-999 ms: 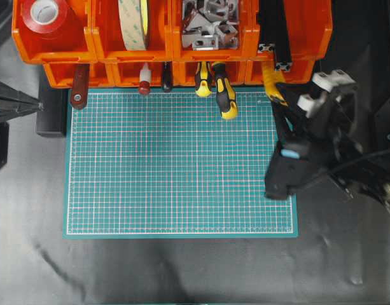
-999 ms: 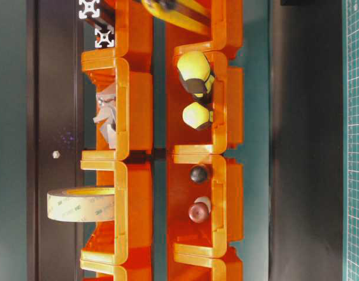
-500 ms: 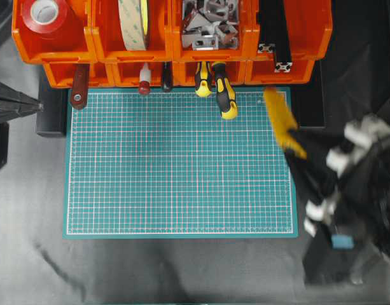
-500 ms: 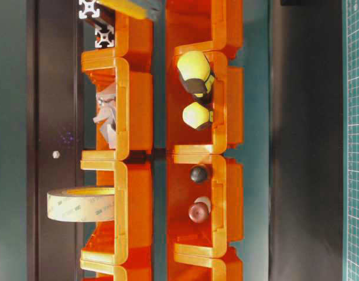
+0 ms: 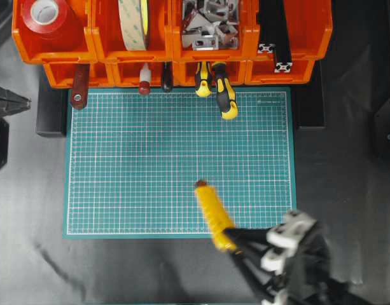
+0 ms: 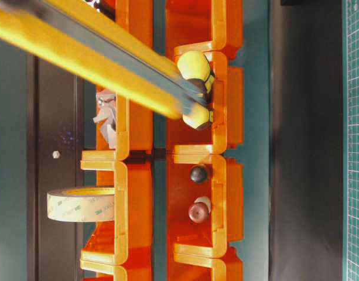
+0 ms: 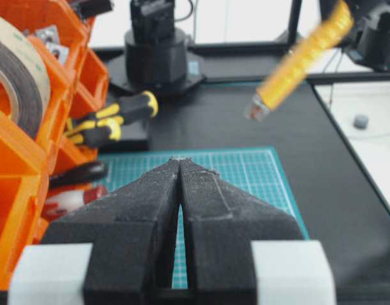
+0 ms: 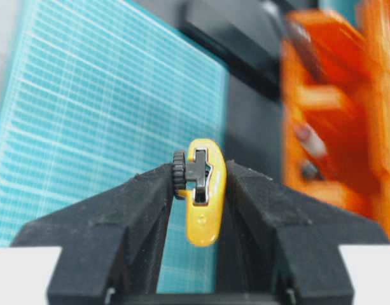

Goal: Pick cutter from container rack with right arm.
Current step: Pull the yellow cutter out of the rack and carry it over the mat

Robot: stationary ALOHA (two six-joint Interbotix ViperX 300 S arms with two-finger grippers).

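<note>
Two tiers of orange bins make the container rack [image 5: 172,38] that you see along the top edge of the overhead view, standing on the black table [image 5: 347,190]. Just below it lies the green cutting mat [image 5: 150,165], which covers the middle of the table.

Your right arm [image 5: 296,267] comes in at the lower right corner of the overhead view. Its end effector [image 8: 198,181] is clamped on the cutter [image 5: 214,216]: in the right wrist view you see both fingers pressing the yellow body from the two sides. The cutter is out of the rack and well apart from it. It is tilted, with the dark tip pointing up and left over the lower part of the mat, and its rear end lies beyond the lower edge of the mat. In the left wrist view you see it in the air, above the mat.

Your left end effector [image 7: 180,166] shows in its own camera with the two fingers together, touching at the tips and holding nothing.

In the upper bins you can see a red tape roll [image 5: 44,13], a wide beige tape roll [image 5: 133,22], metal brackets [image 5: 210,22] and black bars [image 5: 274,38]. From the lower bins two yellow-and-black screwdrivers [image 5: 223,95] stick out over the mat edge.
</note>
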